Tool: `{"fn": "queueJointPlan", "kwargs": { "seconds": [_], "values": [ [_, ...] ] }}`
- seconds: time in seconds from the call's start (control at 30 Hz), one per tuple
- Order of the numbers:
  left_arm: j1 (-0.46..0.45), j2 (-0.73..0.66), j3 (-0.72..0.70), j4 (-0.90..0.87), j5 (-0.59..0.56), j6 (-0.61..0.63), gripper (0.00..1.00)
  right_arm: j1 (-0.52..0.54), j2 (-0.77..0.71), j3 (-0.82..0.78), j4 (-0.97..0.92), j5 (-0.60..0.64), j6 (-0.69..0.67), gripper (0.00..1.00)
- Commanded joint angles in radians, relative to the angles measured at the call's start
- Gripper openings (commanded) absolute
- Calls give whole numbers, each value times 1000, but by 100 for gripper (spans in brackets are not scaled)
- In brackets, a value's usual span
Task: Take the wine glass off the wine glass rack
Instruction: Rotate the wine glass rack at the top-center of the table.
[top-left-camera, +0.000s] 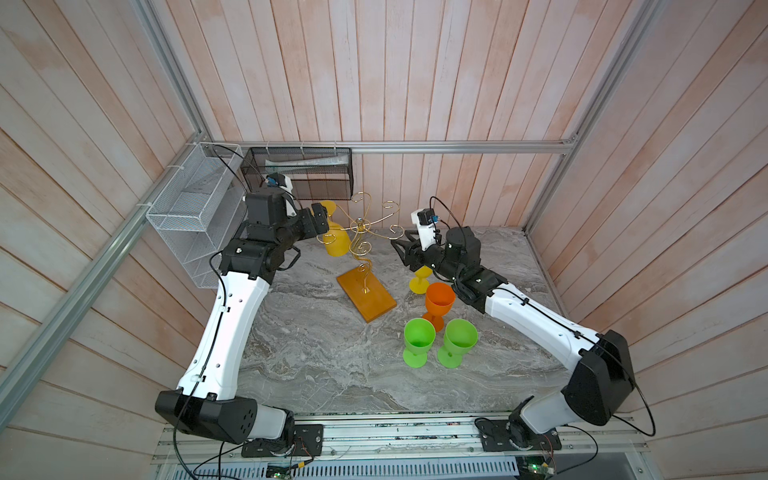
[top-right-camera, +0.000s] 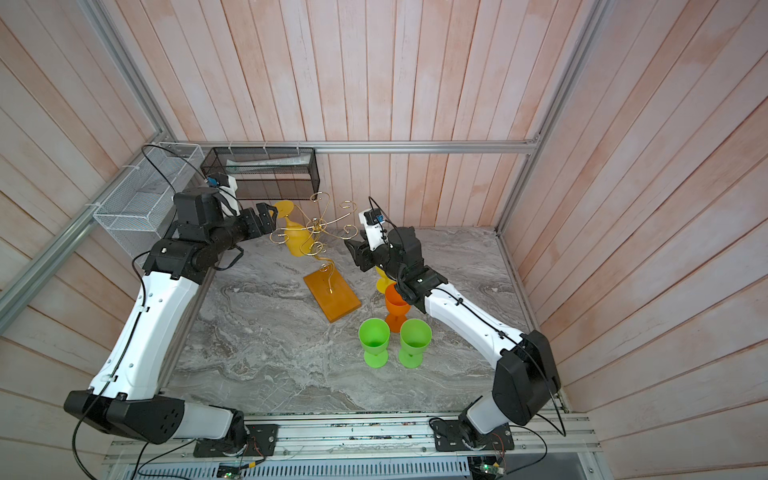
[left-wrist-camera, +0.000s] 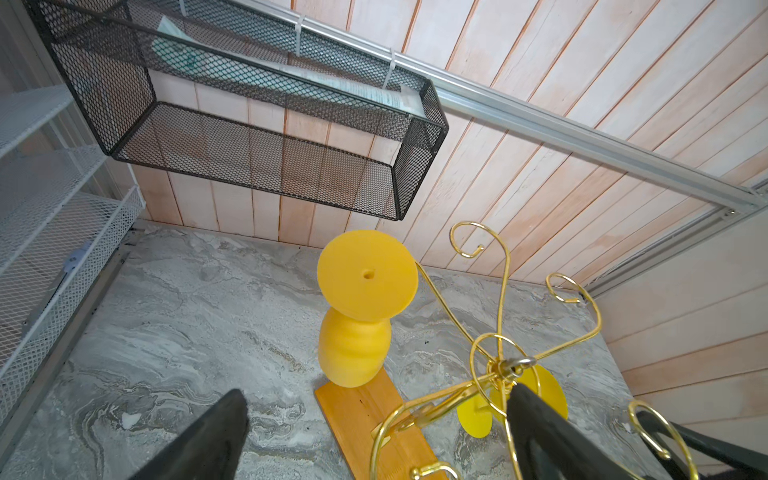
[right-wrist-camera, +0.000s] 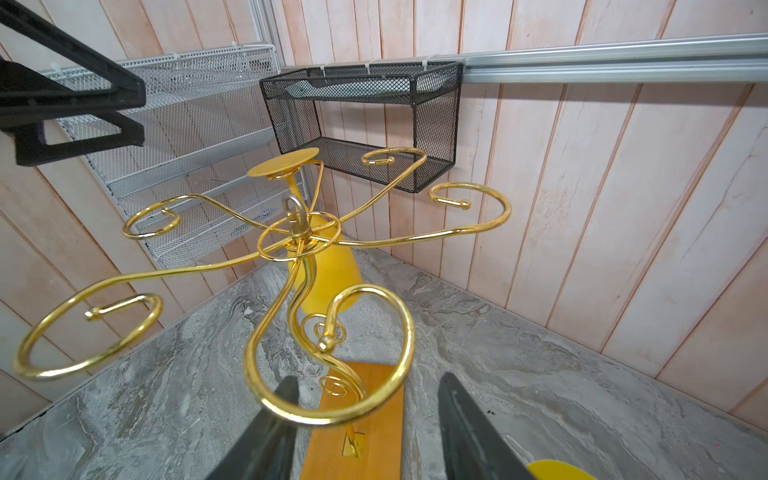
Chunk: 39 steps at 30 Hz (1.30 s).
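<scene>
Yellow plastic wine glass (top-left-camera: 336, 241) hangs upside down from a scroll of the gold wire rack (top-left-camera: 360, 226), just ahead of the left gripper (left-wrist-camera: 376, 397), jaws wide, empty. Right gripper (right-wrist-camera: 370, 380) part-open by another scroll, gripping nothing. A snagged foot could tip the rack — black mesh basket (top-left-camera: 299, 183) overhangs behind, bare marble tabletop (top-left-camera: 316, 365) in front.

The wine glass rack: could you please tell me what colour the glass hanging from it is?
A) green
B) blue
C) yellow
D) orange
C, since a yellow wine glass hangs upside down from one scroll arm of the wine glass rack, while the orange glass stands upright on the table.
</scene>
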Motion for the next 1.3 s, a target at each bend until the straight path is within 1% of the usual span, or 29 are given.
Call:
{"fn": "queueJointPlan", "kwargs": {
  "seconds": [0.0, 0.2, 0.37, 0.63, 0.8, 0.9, 1.0, 1.27],
  "values": [
    [33, -14, -38, 50, 77, -49, 97, 0, -31, -11, 80, -24, 21, 54],
    [76, -7, -85, 107, 175, -108, 95, 0, -60, -46, 73, -19, 1, 54],
    [101, -1, -116, 157, 243, -165, 94, 0, -91, -81, 95, -38, 0, 54],
    [152, -5, -185, 267, 377, -302, 89, 3, -130, -130, 128, -58, -2, 54],
    [166, 4, -214, 338, 449, -376, 87, 15, -161, -164, 162, -73, -10, 54],
    [169, 15, -222, 379, 491, -420, 84, 34, -182, -181, 167, -55, -33, 54],
    [170, 29, -225, 412, 520, -458, 81, 44, -199, -191, 169, -43, -43, 54],
    [178, 57, -232, 432, 520, -502, 80, 47, -225, -195, 164, -32, -51, 54]
  ]
}}
